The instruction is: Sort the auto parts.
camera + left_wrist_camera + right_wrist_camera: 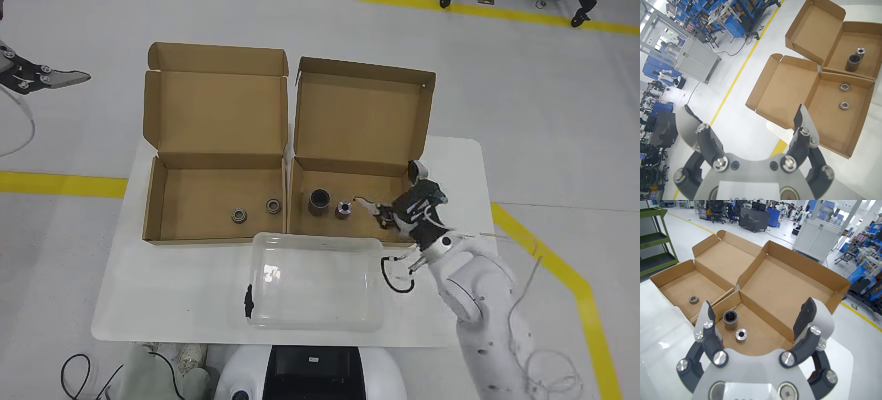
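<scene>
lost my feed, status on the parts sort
Right gripper open over right box's front edge; left gripper open, off the table. Two rings in left box, two cylinders in right box. Nothing blocking.

Brown boxes (215, 100), white table (462, 180) (yellow-striped floor (560, 90))

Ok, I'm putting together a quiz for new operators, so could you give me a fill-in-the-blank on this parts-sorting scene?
1. The box with the bearing rings holds ____ of them.
2. The gripper over the other box, where the dark sleeve stands beside the silver bushing, belongs to the ____ arm.
3. The left gripper, out over the floor, has its fingers ____.

Missing words: two; right; open.
</scene>
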